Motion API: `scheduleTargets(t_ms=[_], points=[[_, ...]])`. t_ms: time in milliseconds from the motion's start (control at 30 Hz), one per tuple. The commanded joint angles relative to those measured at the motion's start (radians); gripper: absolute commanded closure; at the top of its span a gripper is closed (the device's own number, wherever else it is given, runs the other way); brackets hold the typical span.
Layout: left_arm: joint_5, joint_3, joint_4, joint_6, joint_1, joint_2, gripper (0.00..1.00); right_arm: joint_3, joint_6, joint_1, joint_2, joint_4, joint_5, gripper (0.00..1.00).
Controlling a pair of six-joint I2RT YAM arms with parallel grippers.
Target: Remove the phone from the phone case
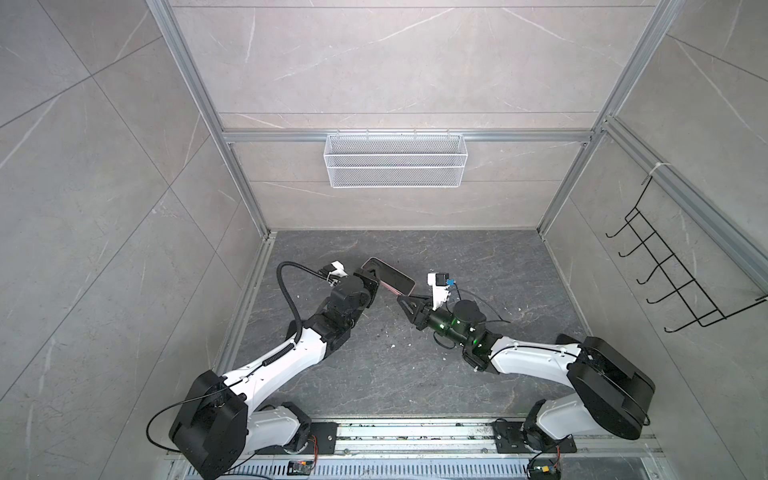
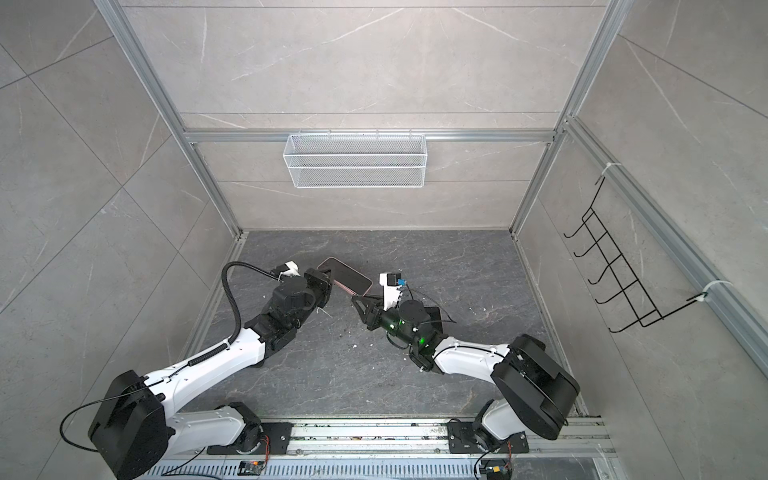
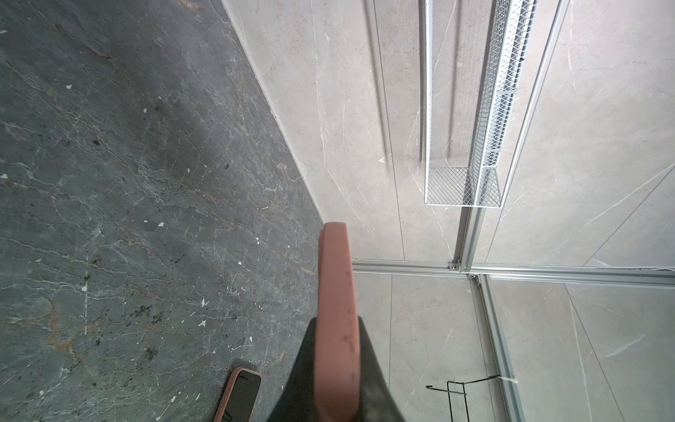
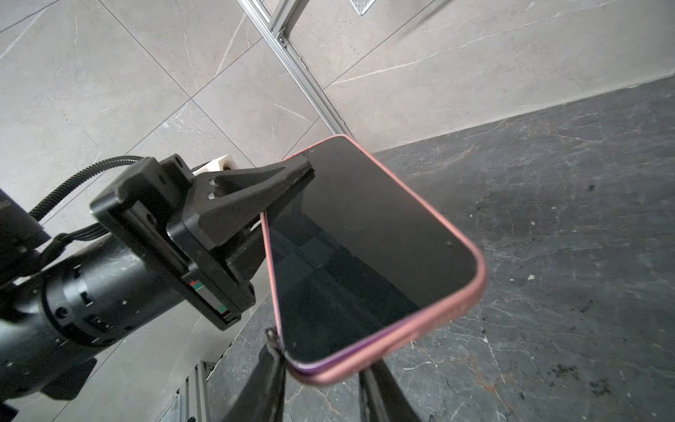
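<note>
Above the dark veined stone tabletop, the black-screened slab phone in its pink rubbery case hangs tilted in the air between both arms, clear of the surface. The left gripper is clamped tight on one long edge near a far corner, with one finger on the glass and the other behind the case back. The right gripper stands part-way apart around the near corner. One fingertip touches the rim there, but I cannot tell whether the pair actually pinches the case, since the second finger sits partly under it. A thin purple line along the short end may be the phone's body showing past the lip.

The phone should be stiff, smooth, breakable and light; the case should flex. A corner lip is the place to peel. A clamp across glass and back likely pins the two together.
</note>
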Motion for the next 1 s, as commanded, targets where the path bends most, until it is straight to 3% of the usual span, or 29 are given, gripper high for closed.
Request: scheduleTargets(t_ms=[0,333,467,567,667,833,967], points=[[0.13,0.09,0.189,-0.066,-0.028,-0.059,1.0,-0.006,-0.018,-0.028,0.065,-0.208,0.176,0.66],[0.132,0.09,0.168,-0.052,-0.028,-0.089,1.0,-0.031,-0.026,-0.027,0.05,-0.212,0.235,0.63],[0.15,0.07,0.146,-0.031,-0.009,-0.118,1.0,-0.092,-0.024,-0.038,-0.067,-0.239,0.185,0.43],[0.205,0.033,0.117,-0.008,0.052,-0.169,1.0,-0.145,-0.022,-0.077,-0.207,-0.312,0.077,0.33],[0.368,0.017,0.093,0.023,0.173,-0.197,1.0,-0.156,-0.025,-0.111,-0.357,-0.475,-0.018,0.29],[0.697,-0.002,0.205,0.097,0.357,-0.157,1.0,-0.06,0.005,-0.195,-0.53,-0.798,-0.112,0.2],[0.966,0.103,0.287,0.23,0.389,-0.066,1.0,0.064,0.067,-0.333,-0.516,-0.881,-0.375,0.16]])
